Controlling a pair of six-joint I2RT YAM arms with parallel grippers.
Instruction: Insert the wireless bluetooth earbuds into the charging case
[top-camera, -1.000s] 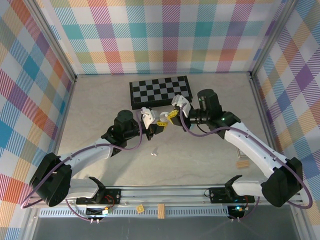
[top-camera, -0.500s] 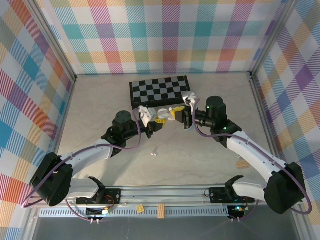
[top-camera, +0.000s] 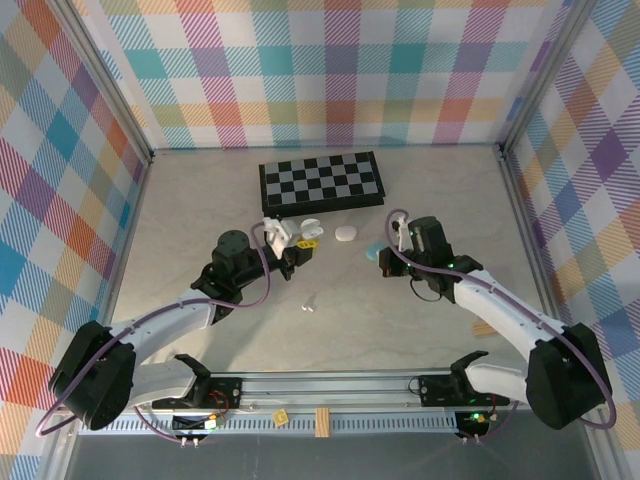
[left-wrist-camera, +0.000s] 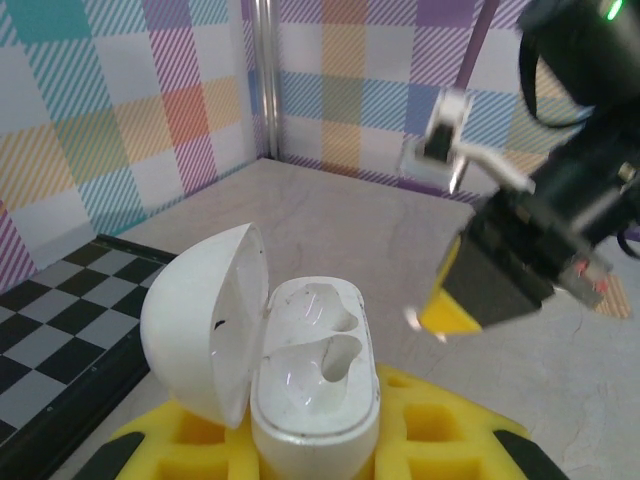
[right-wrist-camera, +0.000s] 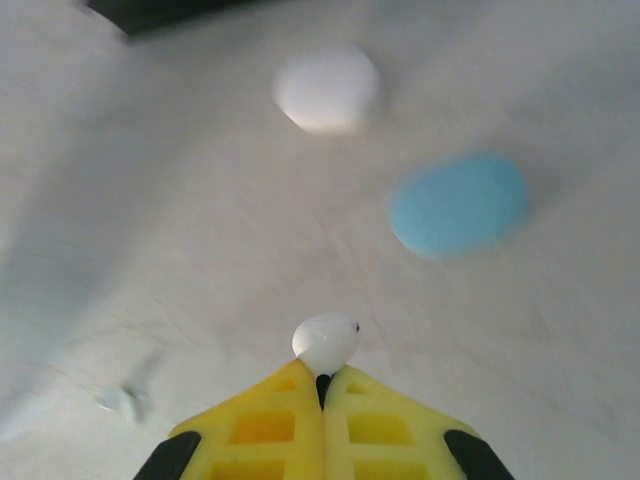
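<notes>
The left gripper (top-camera: 300, 243) clamps the open white charging case (left-wrist-camera: 315, 385), lid back. At its three o'clock, well apart, the right gripper (right-wrist-camera: 322, 382) pinches a white earbud (right-wrist-camera: 326, 342). Setting it down looks next: carry the bud away from the case, down to the table. A closed white case (right-wrist-camera: 328, 88) and blue case (right-wrist-camera: 460, 203) lie between; the chessboard (top-camera: 320, 182) borders twelve o'clock, open table (top-camera: 400, 320) six.

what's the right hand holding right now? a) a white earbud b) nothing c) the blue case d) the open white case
a: in the right wrist view the right hand pinches a white earbud between its tips, while the blue case lies well apart from it.
</notes>
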